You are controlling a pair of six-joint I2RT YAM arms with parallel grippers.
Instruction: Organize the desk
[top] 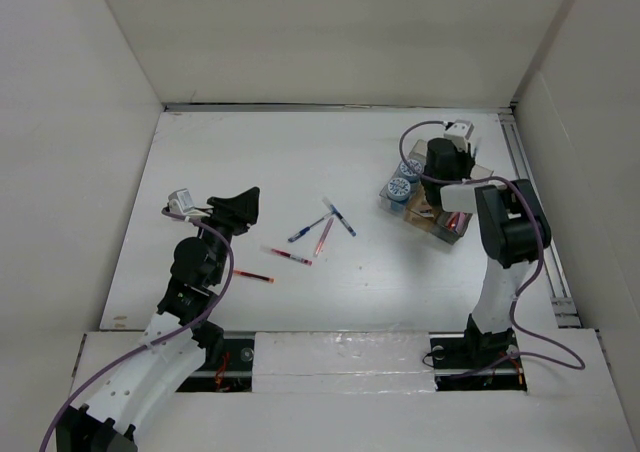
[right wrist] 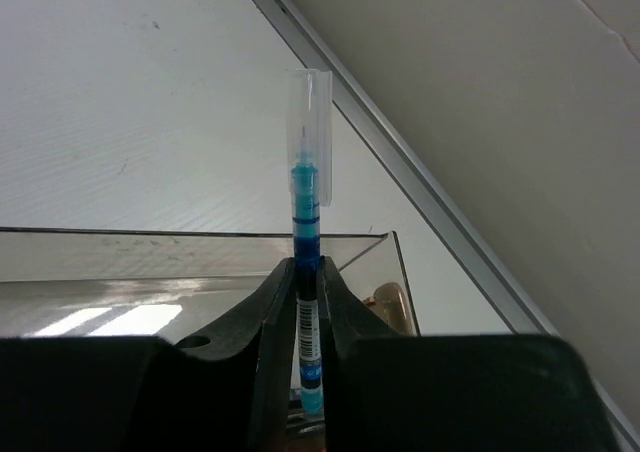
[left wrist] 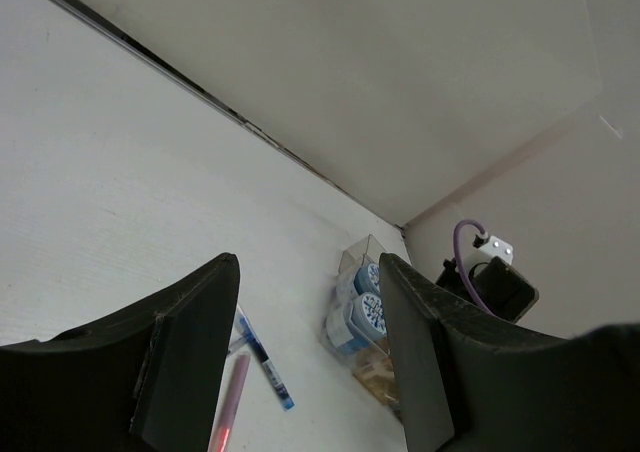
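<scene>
Right hand (right wrist: pixel 307 302) pinches blue pen (right wrist: pixel 305 222), which sticks out past its fingertips above clear tray (right wrist: pixel 150 262), at 2 o'clock on white tabletop (top: pixel 260 152). Left hand (left wrist: pixel 305 302) gapes empty at 9 o'clock. Loose pens (top: pixel 320 230) lie mid-tabletop. Risk: grip sits low on pen, so on release it could tip, hit tray wall and roll out.

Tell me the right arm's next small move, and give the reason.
Probably open the right end effector a little to release the blue pen. The pen lies nearly level, pinched between the fingers, and seems to be over the clear tray, so letting go should drop it inside.
</scene>
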